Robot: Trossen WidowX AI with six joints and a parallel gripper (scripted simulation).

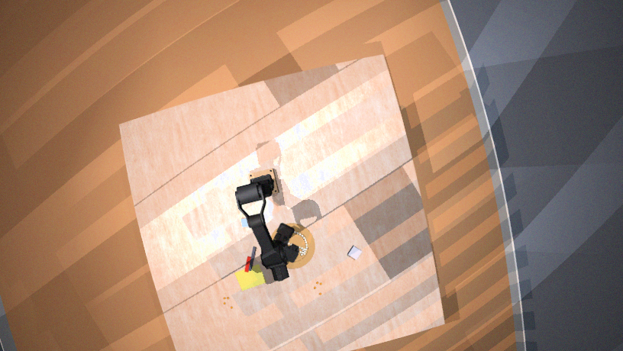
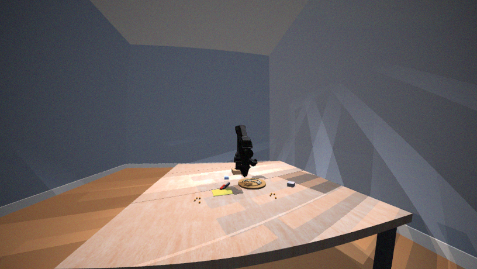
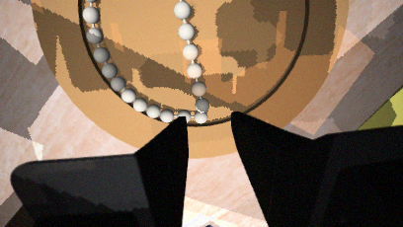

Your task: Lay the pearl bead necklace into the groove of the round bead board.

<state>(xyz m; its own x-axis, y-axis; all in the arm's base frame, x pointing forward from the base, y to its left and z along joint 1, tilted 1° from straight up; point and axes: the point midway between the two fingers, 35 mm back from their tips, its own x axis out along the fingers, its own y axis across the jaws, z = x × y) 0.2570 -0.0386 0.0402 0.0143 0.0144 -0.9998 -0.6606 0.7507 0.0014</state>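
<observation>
The round bead board lies flat on the table. The pearl bead necklace is on it. In the wrist view one run of beads follows the left and lower part of the dark groove, along or just inside its line. Another run crosses the inner disc and meets it at the bottom. The right side of the groove shows no beads. My gripper is partly open over the board's edge, the end beads just beyond its left fingertip in the wrist view. Nothing is visibly held.
A yellow sheet lies beside the board, a red and dark pen-like thing near it. A small blue block, a pale block and several tiny orange balls are also on the table.
</observation>
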